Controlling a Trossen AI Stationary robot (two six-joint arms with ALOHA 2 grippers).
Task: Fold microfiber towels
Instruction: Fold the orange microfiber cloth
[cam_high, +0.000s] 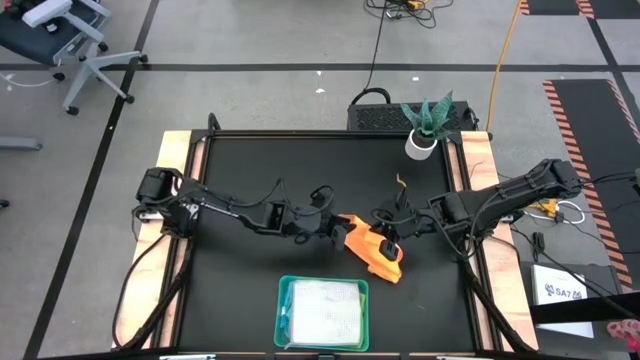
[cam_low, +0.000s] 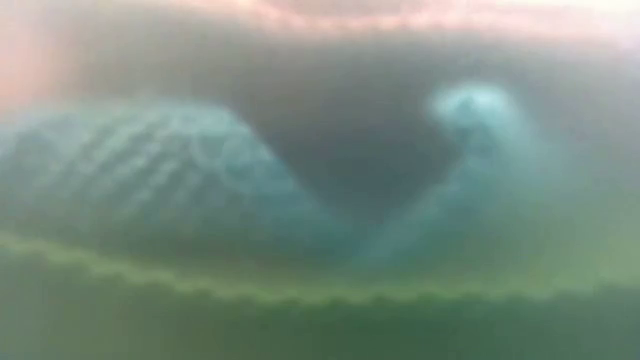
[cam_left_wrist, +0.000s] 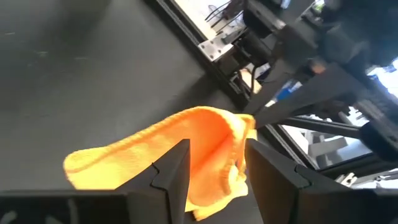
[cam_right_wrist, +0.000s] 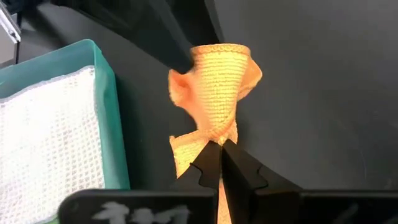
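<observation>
High view puts the yellow-orange towel (cam_high: 374, 246) at mid-desk, stretched between the two arms, with its long axis running from the left pincer (cam_high: 335, 227) slantwise toward the tray side under the right pincer (cam_high: 392, 240). Each pincer is at its own end, so neither arm is clearly nearer; the coming fold seems to turn on bringing these two ends together.

Left wrist view shows the towel (cam_left_wrist: 186, 155) draped between that arm's spread fingers (cam_left_wrist: 176, 171), which stand apart on either side of the fold; whether they actually pinch it I cannot tell. Right wrist view shows what the overhead cannot: the right pincer (cam_right_wrist: 221, 149) clenched on a bunched corner of the towel (cam_right_wrist: 217, 87), lifting it off the desk (cam_right_wrist: 323, 93).

Beside it, the teal tray (cam_right_wrist: 106, 99) holds a pale grey-white towel (cam_right_wrist: 43, 137). Low view is blocked by blurred cloth.
</observation>
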